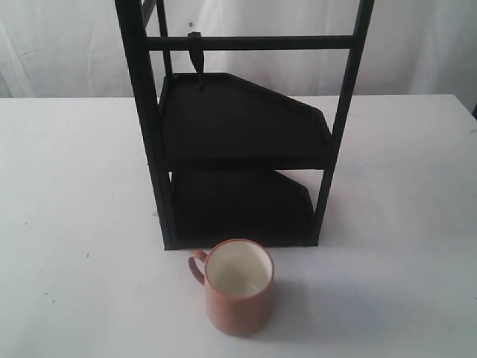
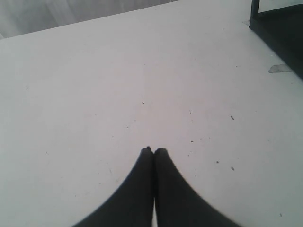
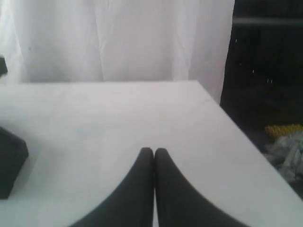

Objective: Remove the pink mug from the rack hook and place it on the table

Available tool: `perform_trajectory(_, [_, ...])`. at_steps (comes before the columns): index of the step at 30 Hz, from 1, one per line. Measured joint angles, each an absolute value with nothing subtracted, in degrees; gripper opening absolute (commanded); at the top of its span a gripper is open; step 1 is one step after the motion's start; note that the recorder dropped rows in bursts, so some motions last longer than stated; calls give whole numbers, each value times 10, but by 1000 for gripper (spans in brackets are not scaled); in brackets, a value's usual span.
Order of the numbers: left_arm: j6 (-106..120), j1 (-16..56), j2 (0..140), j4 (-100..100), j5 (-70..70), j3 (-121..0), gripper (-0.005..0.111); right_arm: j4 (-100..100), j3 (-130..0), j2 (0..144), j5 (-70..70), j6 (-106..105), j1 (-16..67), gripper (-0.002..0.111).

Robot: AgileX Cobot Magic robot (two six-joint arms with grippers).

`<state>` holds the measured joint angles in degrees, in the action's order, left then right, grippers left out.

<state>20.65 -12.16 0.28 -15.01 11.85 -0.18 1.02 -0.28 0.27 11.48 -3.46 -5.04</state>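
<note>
The pink mug [image 1: 238, 287] stands upright on the tabletop [image 1: 74, 186], just in front of the near edge of the black rack [image 1: 149, 149], mouth up, with its loop handle [image 1: 197, 267] pointing left. The rack hook [image 1: 197, 51] on the crossbar [image 1: 253, 42] above hangs bare, so by the look of things the task's work is done: the mug is off the peg and resting on its base.

Neither arm shows in the room view. Each wrist camera shows its own tool with the fingers pressed together and nothing between them: the left tool [image 2: 154, 151] over bare, speckled tabletop with a corner of the rack off to one side, the right tool [image 3: 154, 150] over bare tabletop near the right-hand edge. Both are well apart from the mug.

If the mug needed handling again, I'd guess it is a stiff, hard-walled thing, ceramic or enamel, with some weight for its size and likely to chip if knocked against the rack's metal. The matte outside should give decent friction; the cream inside looks smoother. The wall at the rim seems the surest place to pinch, one finger inside and one outside, on the right side away from the handle. The handle is a narrower target, and the mug could swing from it.
</note>
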Motion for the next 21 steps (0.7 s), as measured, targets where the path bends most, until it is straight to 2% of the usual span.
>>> perform_trajectory(5, [207,-122,3,-150,119,-2,0,14,-1,3,176,-40,-50,0])
perform_trajectory(21, [207,-122,3,-150,119,-2,0,14,-1,3,180,-41,-50,0])
